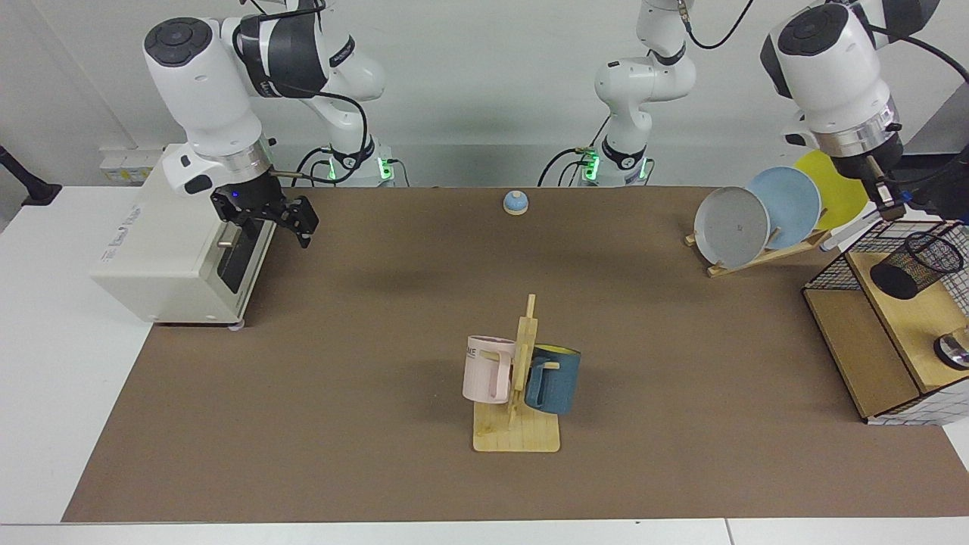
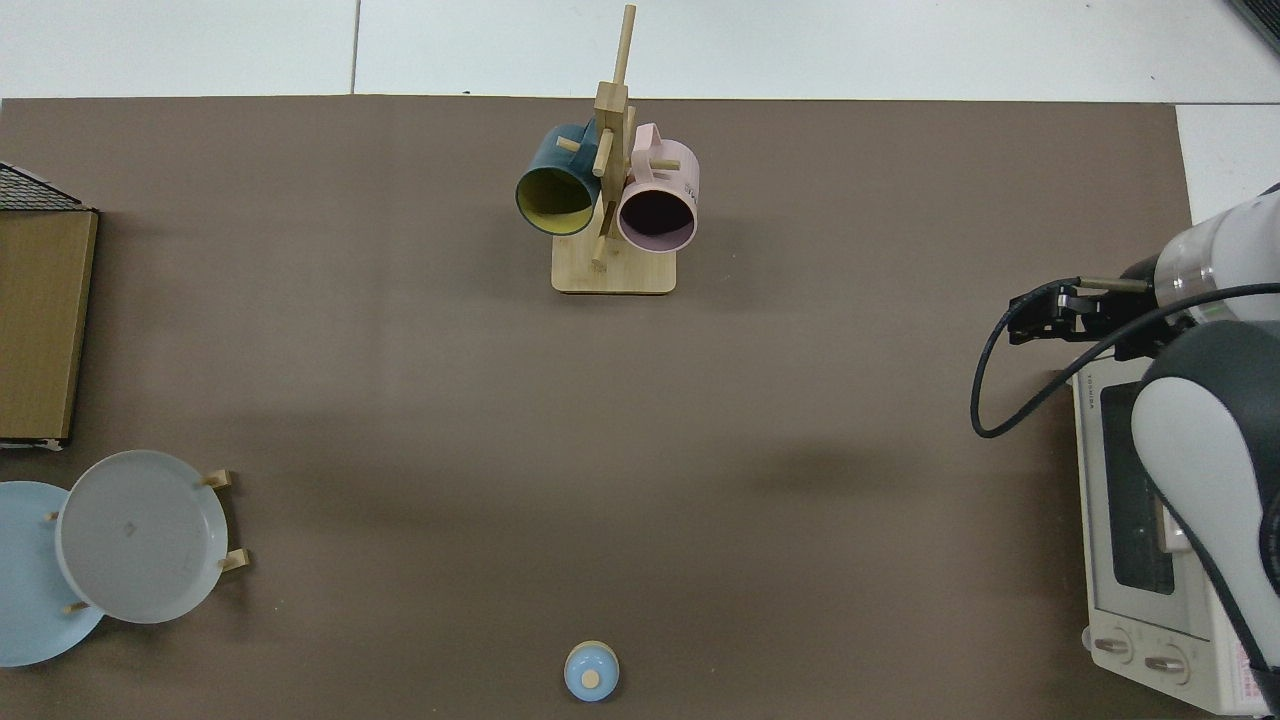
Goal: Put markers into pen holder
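Above the wire basket [image 1: 833, 269], the left gripper [image 1: 887, 203] pinches the marker [image 1: 842, 235] beside the pen holder [image 1: 916, 265], while the waiting right gripper [image 1: 293, 223] hangs spread by the toaster oven [image 1: 178, 242].

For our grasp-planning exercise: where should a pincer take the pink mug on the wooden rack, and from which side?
Probably pinch the pink cylindrical mug by its rim wall, one finger inside the mouth, from above on the robots' side: the mouth tilts up that way, while a peg fills the handle.
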